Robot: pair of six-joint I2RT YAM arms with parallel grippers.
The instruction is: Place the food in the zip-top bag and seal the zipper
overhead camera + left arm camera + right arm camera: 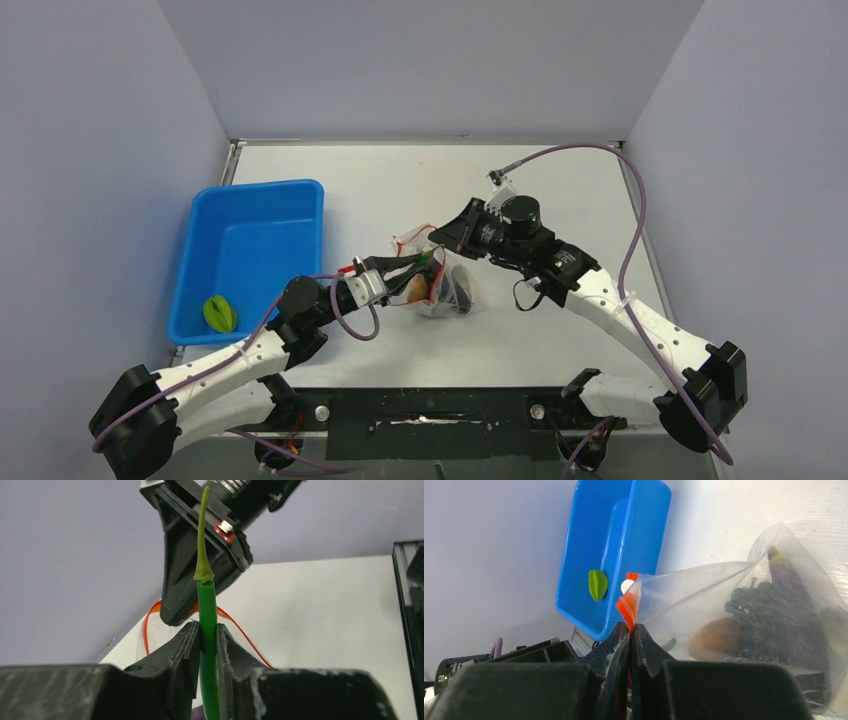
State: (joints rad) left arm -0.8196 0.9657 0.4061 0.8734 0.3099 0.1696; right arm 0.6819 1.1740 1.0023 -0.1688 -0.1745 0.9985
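The clear zip-top bag (440, 292) lies mid-table with its mouth lifted. My right gripper (629, 626) is shut on the red zipper (629, 607) at the mouth's corner and holds it up. Inside the bag (704, 595) lie an orange-red fruit (719, 637) and a dark grape bunch (769, 615). My left gripper (208, 630) is shut on the long green pod (206, 600), which stands upright between the jaws, stem end up, right at the red loop of the bag's mouth (146, 625). From above, both grippers meet over the bag, left gripper (415, 268) and right gripper (437, 240).
A blue plastic tray (260, 188) stands at the left of the table, with a lime-green fruit (220, 313) in its near corner. Grey walls close in the table on three sides. A black mount bar (430, 410) runs along the near edge.
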